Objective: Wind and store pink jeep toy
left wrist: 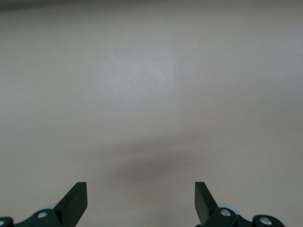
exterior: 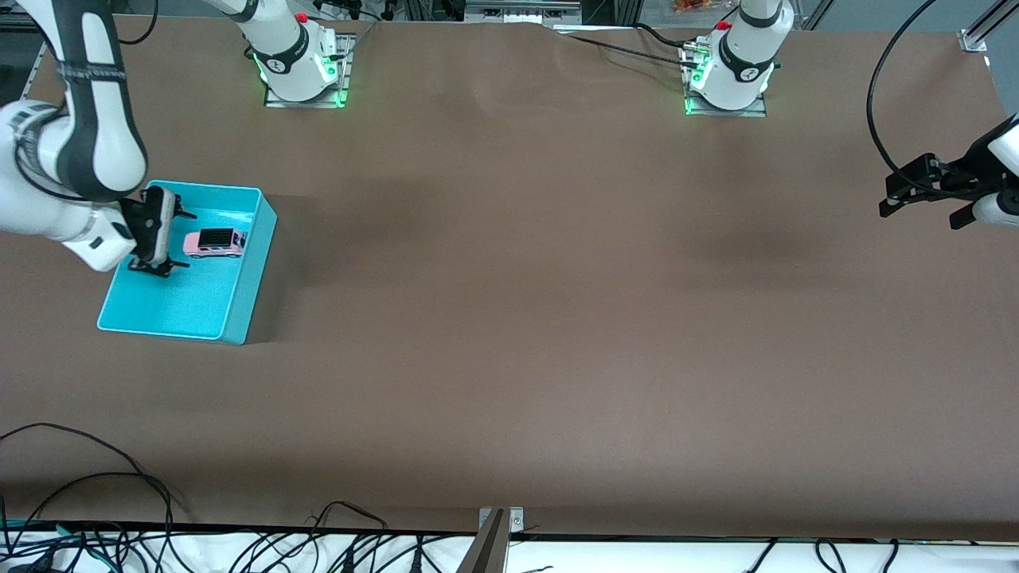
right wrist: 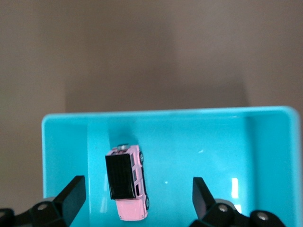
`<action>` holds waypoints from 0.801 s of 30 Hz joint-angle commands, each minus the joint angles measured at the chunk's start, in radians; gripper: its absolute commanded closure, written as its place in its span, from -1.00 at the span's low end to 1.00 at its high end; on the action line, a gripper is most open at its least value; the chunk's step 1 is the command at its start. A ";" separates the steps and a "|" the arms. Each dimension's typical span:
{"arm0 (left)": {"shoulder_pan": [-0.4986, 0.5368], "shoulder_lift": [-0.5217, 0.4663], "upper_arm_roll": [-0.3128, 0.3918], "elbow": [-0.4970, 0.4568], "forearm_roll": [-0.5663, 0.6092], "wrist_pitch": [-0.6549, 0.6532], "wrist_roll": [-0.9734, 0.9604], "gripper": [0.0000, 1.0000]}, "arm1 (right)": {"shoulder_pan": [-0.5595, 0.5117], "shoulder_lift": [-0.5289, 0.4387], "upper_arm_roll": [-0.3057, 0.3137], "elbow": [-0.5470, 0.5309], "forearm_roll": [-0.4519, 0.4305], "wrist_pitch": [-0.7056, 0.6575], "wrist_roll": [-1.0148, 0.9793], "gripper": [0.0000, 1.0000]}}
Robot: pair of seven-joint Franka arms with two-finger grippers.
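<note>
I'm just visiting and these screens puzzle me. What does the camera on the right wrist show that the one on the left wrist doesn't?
Only the right wrist view shows the pink jeep toy, lying inside the turquoise bin, with the right end effector open above it. Only the left wrist view shows the left end effector, also open, over nothing but bare surface. Both share the brown table and a pair of black fingertips at the bottom edge of the picture.

Robot lab: bolted arm bases, loose cables.
</note>
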 commanded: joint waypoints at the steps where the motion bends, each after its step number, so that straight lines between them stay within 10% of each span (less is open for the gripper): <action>1: 0.003 0.016 -0.004 0.037 0.018 -0.021 -0.004 -1.00 | 0.044 0.001 -0.001 0.149 0.001 -0.151 0.262 -1.00; 24: 0.003 0.016 -0.004 0.037 0.018 -0.021 -0.004 -1.00 | 0.189 -0.011 -0.005 0.544 -0.109 -0.469 1.541 -1.00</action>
